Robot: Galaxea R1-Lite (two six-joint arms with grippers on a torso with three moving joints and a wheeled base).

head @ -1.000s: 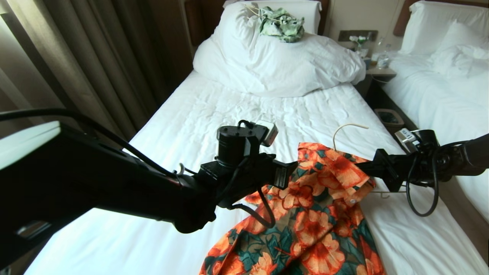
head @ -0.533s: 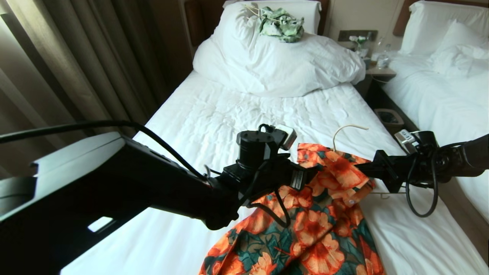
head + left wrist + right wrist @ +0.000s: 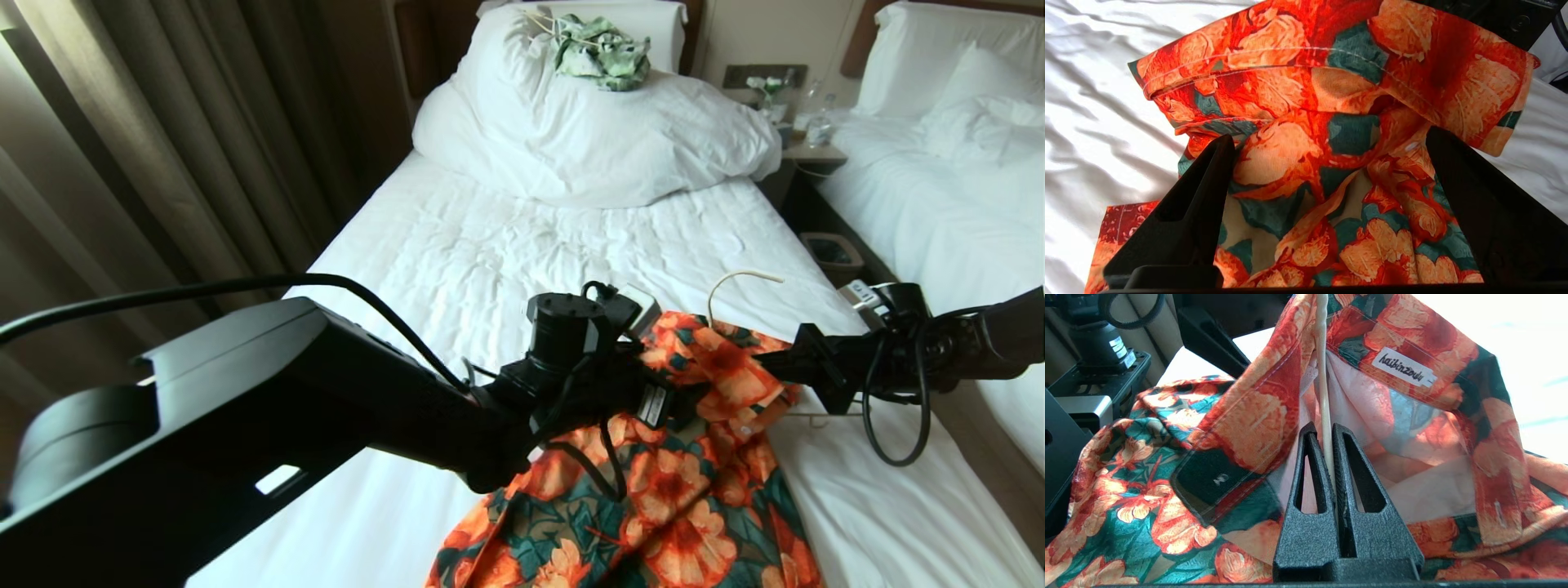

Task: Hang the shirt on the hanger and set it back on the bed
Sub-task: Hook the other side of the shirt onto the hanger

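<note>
Orange flowers on dark green fill both my wrist views: the shirt (image 3: 686,457) lies on the near right part of the bed (image 3: 457,261), its collar end raised toward the two arms. My right gripper (image 3: 1329,457) comes in from the right with its fingers (image 3: 1306,465) pressed together on the thin cream wire of the hanger (image 3: 739,282), which runs up between them inside the collar, next to the pale lining and the white neck label (image 3: 1404,367). In the head view the hanger's curved hook pokes out above the collar, and a bit of its wire shows beside the shirt's right edge. My left gripper (image 3: 1327,171) sits at the collar from the left, its fingers (image 3: 1200,196) spread wide with the bunched fabric between them; neither one visibly pinches it. A bunched white duvet (image 3: 588,139) lies toward the headboard with a pale green-and-white garment (image 3: 600,53) on top.
</note>
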